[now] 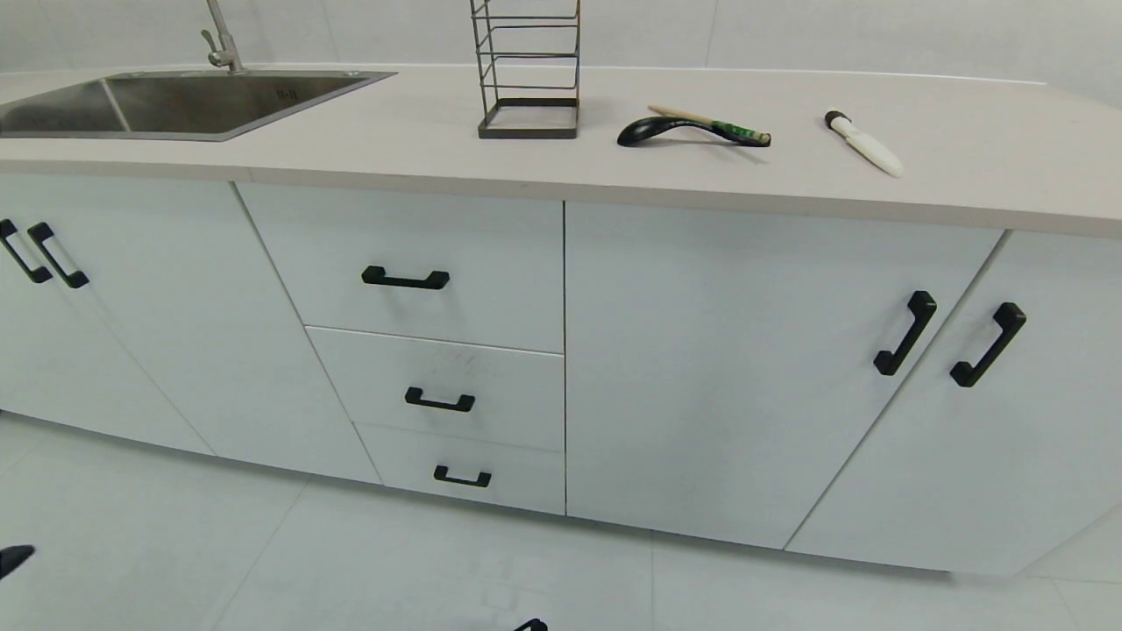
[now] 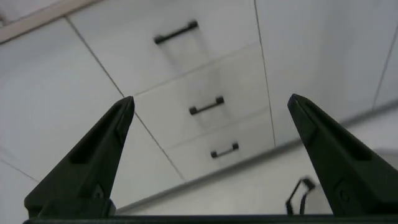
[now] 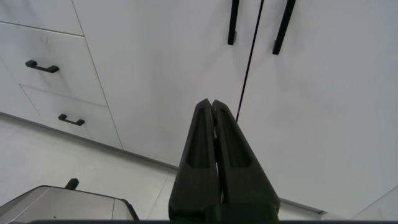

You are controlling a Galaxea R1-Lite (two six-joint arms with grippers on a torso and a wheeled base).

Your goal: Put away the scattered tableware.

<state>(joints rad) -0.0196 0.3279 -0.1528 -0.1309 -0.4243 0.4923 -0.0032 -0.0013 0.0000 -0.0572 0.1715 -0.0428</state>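
1. Your left hand (image 2: 211, 99) is nearest, low in front of the cabinet. Its two fingers stand wide apart and hold nothing.
2. Your right hand (image 3: 211, 104) is also low, in front of the cabinet doors (image 1: 736, 350). Its fingers are pressed together, with nothing between them.
3. Farther on, the three drawers (image 1: 429, 307) are all closed.
4. Above them, on the desk (image 1: 351, 149), lies the black spoon (image 1: 666, 130). A pale wooden stick (image 1: 679, 113), perhaps a chopstick, lies along it; I cannot tell if they touch. I judge both to be light and stiff. The spoon looks smooth, so it may slip. Its handle arches up from the desk, so take it there, at the middle.
5. To the right of the spoon, and apart from it, lies a white-handled utensil (image 1: 868, 147) with a dark tip. Its round handle may roll, so grip across the middle of the handle.
6. The wire rack (image 1: 529, 118) stands upright to the left of the spoon, and the sink (image 1: 175, 101) is at the far left.
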